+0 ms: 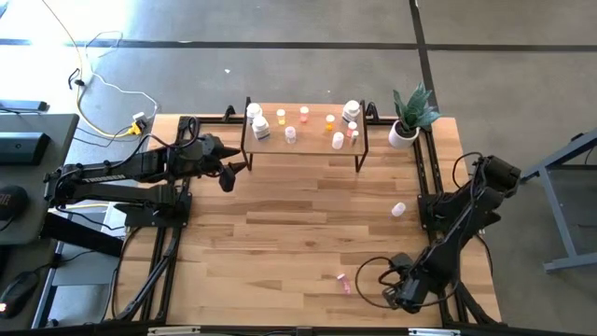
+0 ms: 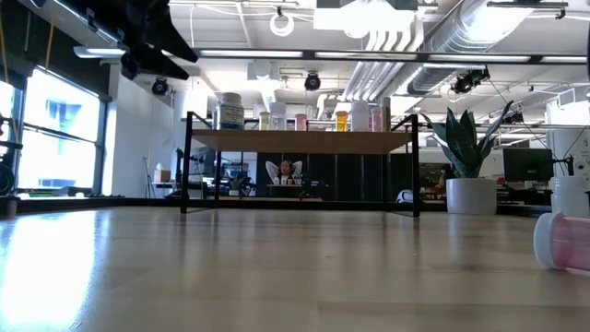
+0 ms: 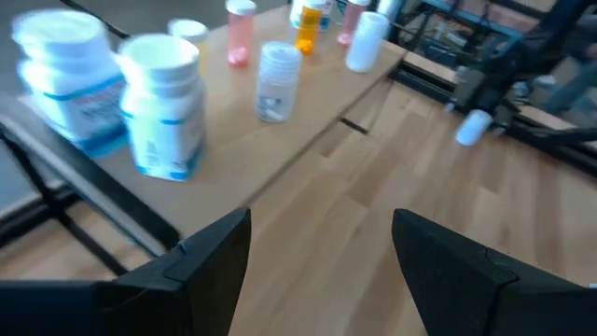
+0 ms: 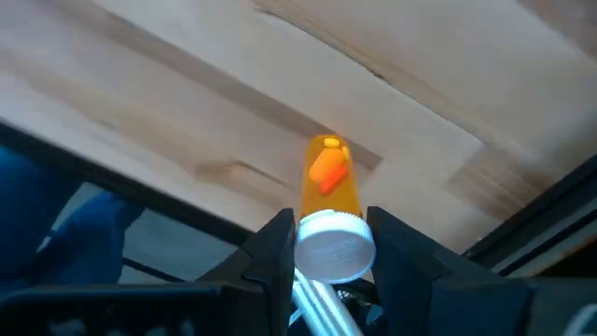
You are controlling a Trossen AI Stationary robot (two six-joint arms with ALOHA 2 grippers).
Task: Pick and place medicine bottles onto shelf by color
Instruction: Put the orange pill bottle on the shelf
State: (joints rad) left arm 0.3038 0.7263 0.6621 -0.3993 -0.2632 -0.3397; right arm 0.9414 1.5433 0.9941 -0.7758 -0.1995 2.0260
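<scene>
My right gripper (image 4: pixel 331 233) stands over the table's near right corner (image 1: pixel 403 294), shut on an orange bottle (image 4: pixel 328 182) with a white cap. My left gripper (image 3: pixel 322 252) hangs open in the air by the shelf's left end (image 1: pixel 229 173), with nothing between its fingers. The shelf (image 1: pixel 303 140) stands at the table's far side and carries white, orange and pink bottles (image 3: pixel 163 103) upright on its board. A pink bottle (image 1: pixel 343 282) lies on its side near the front edge (image 2: pixel 564 242). A white bottle (image 1: pixel 399 209) lies on the table right of centre. My right gripper pinches the orange bottle's white cap (image 4: pixel 334 247) between its two fingers, one on each side. The fingers come from above, pointing steeply down. The orange body reaches past the fingertips toward the tabletop; I cannot tell whether its far end rests on the wood.
A potted plant (image 1: pixel 410 117) stands at the far right, beside the shelf. Black frame rails (image 1: pixel 429 177) run along the table's left and right sides. Bare wood (image 1: pixel 298 224) lies between the shelf and the front edge.
</scene>
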